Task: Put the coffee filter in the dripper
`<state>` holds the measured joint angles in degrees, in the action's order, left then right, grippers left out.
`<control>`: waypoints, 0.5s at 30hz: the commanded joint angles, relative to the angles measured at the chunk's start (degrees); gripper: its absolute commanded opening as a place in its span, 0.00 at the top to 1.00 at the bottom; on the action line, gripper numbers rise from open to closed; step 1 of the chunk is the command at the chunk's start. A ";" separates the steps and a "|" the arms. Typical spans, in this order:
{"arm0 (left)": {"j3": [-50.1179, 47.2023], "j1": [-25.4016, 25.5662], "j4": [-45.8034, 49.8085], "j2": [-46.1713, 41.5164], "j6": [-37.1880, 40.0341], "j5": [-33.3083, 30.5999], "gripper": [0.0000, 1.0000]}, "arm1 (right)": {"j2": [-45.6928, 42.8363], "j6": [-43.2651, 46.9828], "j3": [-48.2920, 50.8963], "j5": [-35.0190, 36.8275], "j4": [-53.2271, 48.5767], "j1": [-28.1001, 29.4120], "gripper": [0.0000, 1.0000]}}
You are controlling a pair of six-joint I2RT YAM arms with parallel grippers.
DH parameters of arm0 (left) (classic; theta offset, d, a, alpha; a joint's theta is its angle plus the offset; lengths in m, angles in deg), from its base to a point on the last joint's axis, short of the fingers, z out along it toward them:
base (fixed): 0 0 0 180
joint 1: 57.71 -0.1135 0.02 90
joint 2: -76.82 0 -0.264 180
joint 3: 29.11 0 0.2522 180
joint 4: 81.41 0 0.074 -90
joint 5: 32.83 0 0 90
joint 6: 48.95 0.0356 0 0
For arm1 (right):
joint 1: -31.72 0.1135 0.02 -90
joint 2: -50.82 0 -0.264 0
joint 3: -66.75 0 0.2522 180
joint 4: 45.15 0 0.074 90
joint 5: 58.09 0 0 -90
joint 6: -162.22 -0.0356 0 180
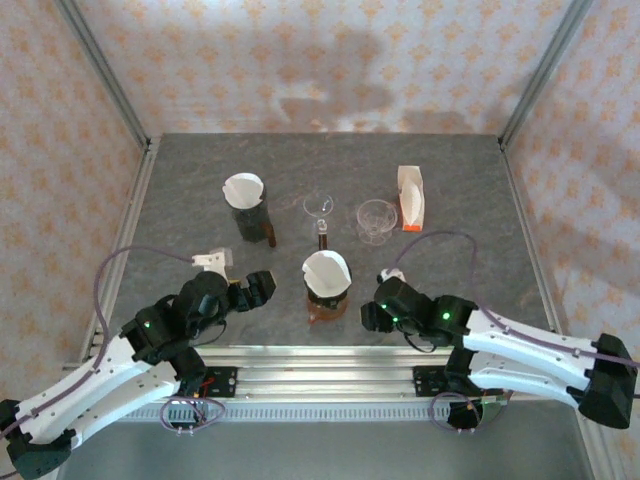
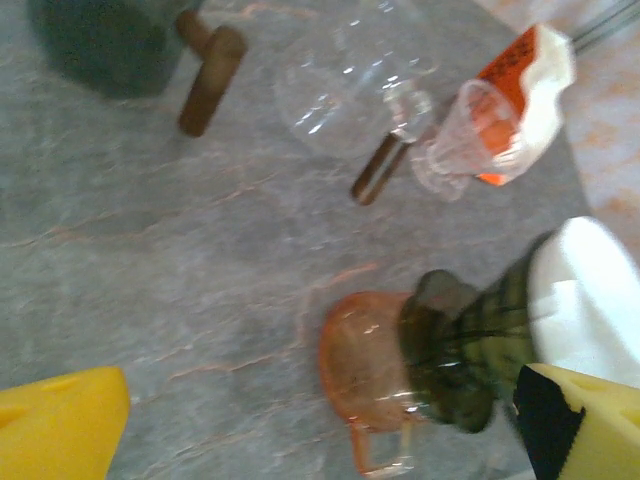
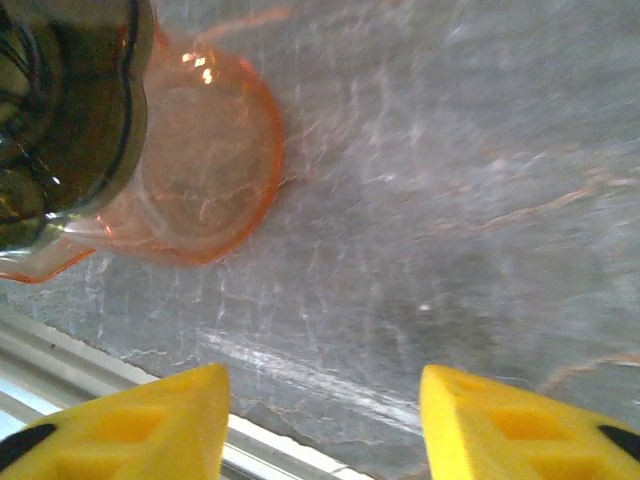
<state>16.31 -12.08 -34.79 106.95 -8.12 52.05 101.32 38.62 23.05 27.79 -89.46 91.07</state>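
Count coming in: two white coffee filters, the far filter [image 1: 243,187] and the near filter [image 1: 327,268]. Two dark drippers, far dripper [image 1: 252,222] and near dripper [image 1: 328,291]. One orange server [image 1: 327,312]. Two clear glass pieces, left glass [image 1: 318,206] and right glass [image 1: 376,220]. One filter packet [image 1: 411,195], far right

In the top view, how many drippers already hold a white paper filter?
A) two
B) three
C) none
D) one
A: one white paper filter sits in the dark dripper with a brown handle at the back left, and a second white filter sits in the green ribbed dripper on the orange glass carafe.
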 commanded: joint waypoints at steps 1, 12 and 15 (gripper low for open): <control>-1.34 -0.53 2.71 0.16 -3.22 -3.48 0.00 | 1.92 -0.50 2.57 -4.96 12.89 0.28 0.51; 0.42 -1.05 2.70 1.71 -2.09 -2.47 0.00 | 11.55 -6.91 12.86 -13.39 38.57 -4.55 0.69; 0.68 -1.07 2.62 1.86 -1.79 -2.24 0.00 | 11.73 -8.14 13.84 -14.25 41.86 -6.04 0.71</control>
<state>15.24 -12.87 -33.43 108.48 -10.08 51.52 113.23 32.85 36.25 15.07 -56.45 86.09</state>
